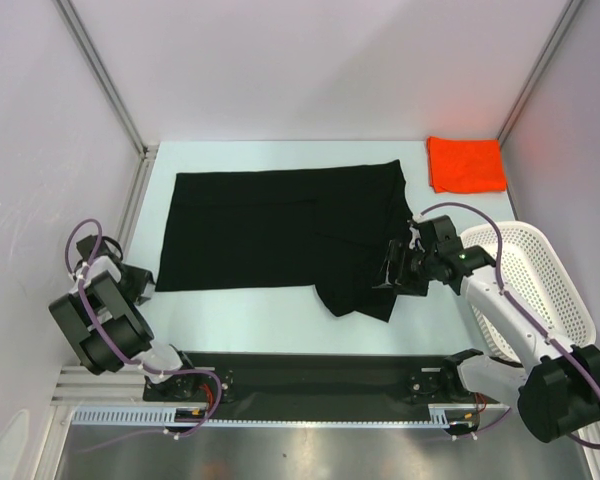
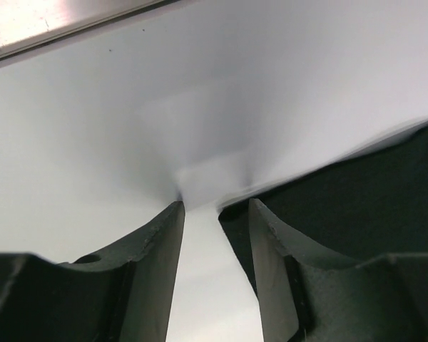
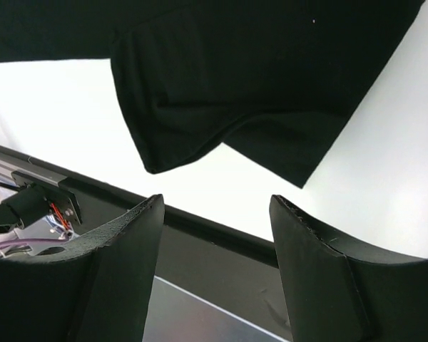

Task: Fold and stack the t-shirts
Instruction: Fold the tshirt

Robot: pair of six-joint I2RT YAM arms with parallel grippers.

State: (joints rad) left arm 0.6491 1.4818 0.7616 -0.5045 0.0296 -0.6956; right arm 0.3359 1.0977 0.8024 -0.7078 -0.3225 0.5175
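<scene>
the black t-shirt point(image 1: 280, 225) is lying spread flat, the orange-red t-shirt point(image 1: 466, 164) sitting beyond its far right corner. both pincers are gaping empty: left gripper point(image 2: 215, 210) beside its left edge, right gripper point(image 3: 217, 206) at its near right sleeve, probably needing a clean edge pinch.

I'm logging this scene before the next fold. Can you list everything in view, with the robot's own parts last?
black t-shirt: one, black, spread flat across the middle of the table, right end bunched
orange-red t-shirt: one, orange-red, folded, far right corner
basket: one, white mesh, right edge of the table
table: one, pale, under everything
left hand: one, dark, open and holding nothing, at the black t-shirt's near left corner
right hand: one, dark, open and holding nothing, over the black t-shirt's right end
</scene>
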